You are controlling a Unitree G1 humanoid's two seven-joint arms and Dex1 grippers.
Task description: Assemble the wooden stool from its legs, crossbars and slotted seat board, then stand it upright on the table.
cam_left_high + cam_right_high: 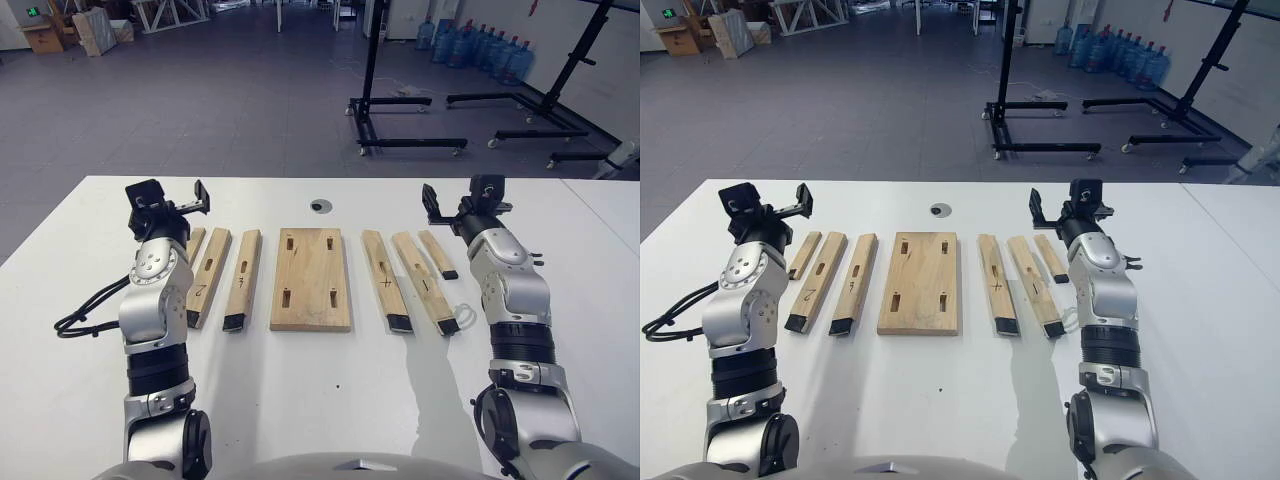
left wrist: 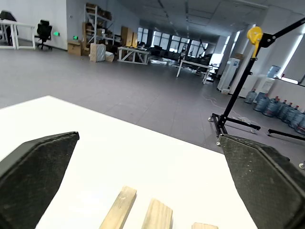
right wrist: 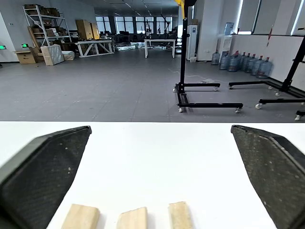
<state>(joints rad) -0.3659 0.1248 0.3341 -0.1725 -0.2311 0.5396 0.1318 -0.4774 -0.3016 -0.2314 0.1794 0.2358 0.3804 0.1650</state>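
The slotted seat board [image 1: 310,278] lies flat in the middle of the white table [image 1: 330,390]. Left of it lie three wooden pieces: a short one [image 1: 195,243] partly behind my left arm, a longer one [image 1: 208,275] and another [image 1: 243,278]. To the right are two long pieces [image 1: 385,278] [image 1: 425,282] and a short one [image 1: 438,253]. My left gripper [image 1: 170,200] hovers open over the far ends of the left pieces [image 2: 119,210]. Above the far ends of the right pieces [image 3: 132,218], my right gripper [image 1: 460,200] is open and holds nothing.
A round cable hole [image 1: 321,206] sits in the table behind the board. A black cable [image 1: 85,315] loops in the air by my left arm. Black wheeled stands [image 1: 410,120] are on the floor beyond the far edge. Bare table lies in front of the parts.
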